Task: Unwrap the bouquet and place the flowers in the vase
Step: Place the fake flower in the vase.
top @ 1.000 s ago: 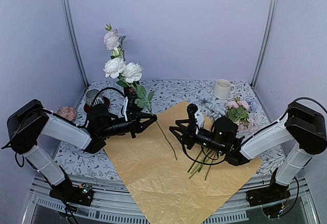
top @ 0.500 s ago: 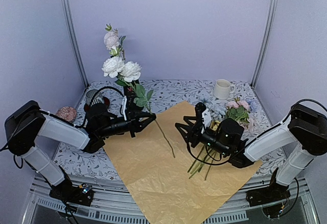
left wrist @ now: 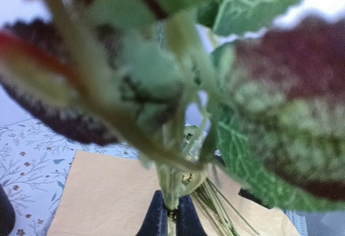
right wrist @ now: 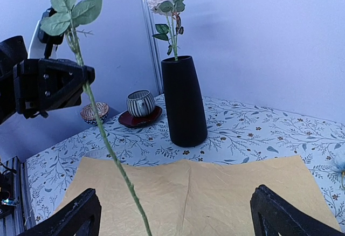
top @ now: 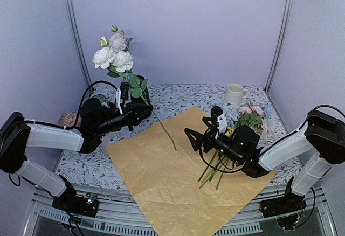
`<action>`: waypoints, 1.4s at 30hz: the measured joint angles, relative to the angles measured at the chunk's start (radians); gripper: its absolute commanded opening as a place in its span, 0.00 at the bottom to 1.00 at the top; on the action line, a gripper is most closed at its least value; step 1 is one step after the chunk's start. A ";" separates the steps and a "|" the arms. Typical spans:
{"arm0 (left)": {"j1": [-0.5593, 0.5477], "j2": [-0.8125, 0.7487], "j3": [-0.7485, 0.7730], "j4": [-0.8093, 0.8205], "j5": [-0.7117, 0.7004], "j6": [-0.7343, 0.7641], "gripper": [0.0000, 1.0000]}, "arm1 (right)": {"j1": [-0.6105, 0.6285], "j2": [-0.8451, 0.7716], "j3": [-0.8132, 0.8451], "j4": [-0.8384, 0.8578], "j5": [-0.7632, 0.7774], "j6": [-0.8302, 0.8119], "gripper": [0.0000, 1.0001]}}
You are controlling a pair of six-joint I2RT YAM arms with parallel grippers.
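Left tool [top: 141,113] clenched on a white rose stem [top: 164,133], upper left, beside the black vase [right wrist: 183,101]! Right tool [top: 195,127] hung released, wide apart, mid-frame over the bouquet paper [top: 156,182].

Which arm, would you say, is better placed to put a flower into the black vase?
Left. The left gripper is shut on the stem of the white roses near the vase; the right gripper hangs open over the paper.
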 measured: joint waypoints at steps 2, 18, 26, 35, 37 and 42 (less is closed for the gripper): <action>0.027 -0.035 0.023 -0.059 -0.011 0.008 0.00 | 0.000 0.000 0.000 0.001 0.003 -0.003 0.99; 0.089 -0.269 0.310 -0.537 -0.286 0.114 0.00 | 0.000 0.000 -0.023 0.042 0.014 -0.024 0.99; 0.117 -0.262 0.469 -0.703 -0.410 0.199 0.00 | 0.000 0.000 -0.035 0.065 0.010 -0.027 0.99; 0.149 -0.149 0.648 -0.739 -0.515 0.307 0.00 | 0.000 0.000 -0.038 0.078 0.009 -0.029 0.99; 0.159 -0.126 0.668 -0.741 -0.530 0.320 0.00 | 0.000 0.000 -0.038 0.079 0.009 -0.030 0.99; 0.184 -0.087 0.693 -0.734 -0.555 0.330 0.00 | 0.000 0.000 -0.038 0.082 0.003 -0.031 0.99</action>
